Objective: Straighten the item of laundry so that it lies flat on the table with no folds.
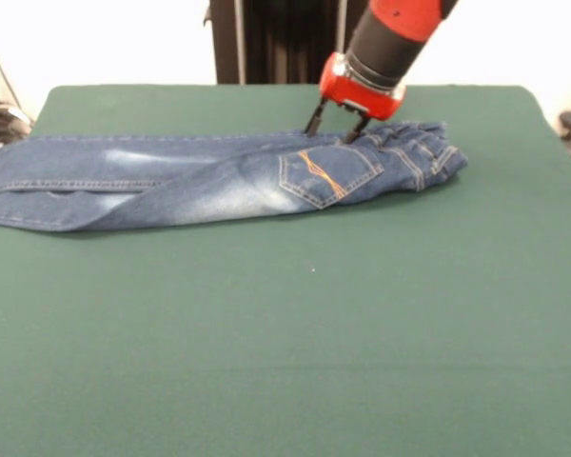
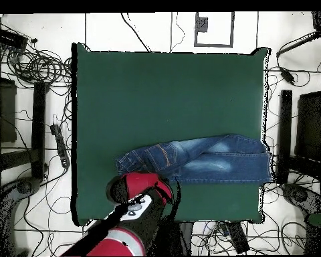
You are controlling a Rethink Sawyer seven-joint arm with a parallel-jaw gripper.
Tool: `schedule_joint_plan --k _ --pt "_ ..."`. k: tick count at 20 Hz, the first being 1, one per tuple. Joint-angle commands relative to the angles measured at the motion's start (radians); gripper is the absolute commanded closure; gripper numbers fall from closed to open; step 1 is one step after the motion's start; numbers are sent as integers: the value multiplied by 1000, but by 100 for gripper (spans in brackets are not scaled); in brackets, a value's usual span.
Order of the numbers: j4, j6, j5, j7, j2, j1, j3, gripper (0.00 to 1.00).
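The jeans lie along the far side of the table, the side nearest the robot's pedestal. In the front view the waistband is bunched toward the right and the leg ends run out to the table's left edge, perhaps just over it. The two legs lie one over the other, folded lengthwise, so the garment is not yet flat.

The gripper stands at the far rim of the seat, just behind the back pocket with its orange stitching. Its two dark fingers are spread almost fully apart, tips down at the cloth, with nothing clamped between them that I can see.

Denim this small looks light and limp, though thicker at the seams and waistband. I judge it will drag easily over the felt-like top but tend to bunch if pushed. The waistband or a leg hem looks like the soundest hold, since a pinch in mid-leg would likely lift one layer only.
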Motion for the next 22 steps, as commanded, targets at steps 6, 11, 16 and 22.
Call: schedule_joint_plan --k 6,11,16,22 --pt "-198 -252 65 176 49 17 91 0" --pt "-172 -254 89 215 29 60 40 0" --pt "-118 -327 128 269 -7 74 29 0" --pt "-67 -331 88 211 -71 -41 168 0"
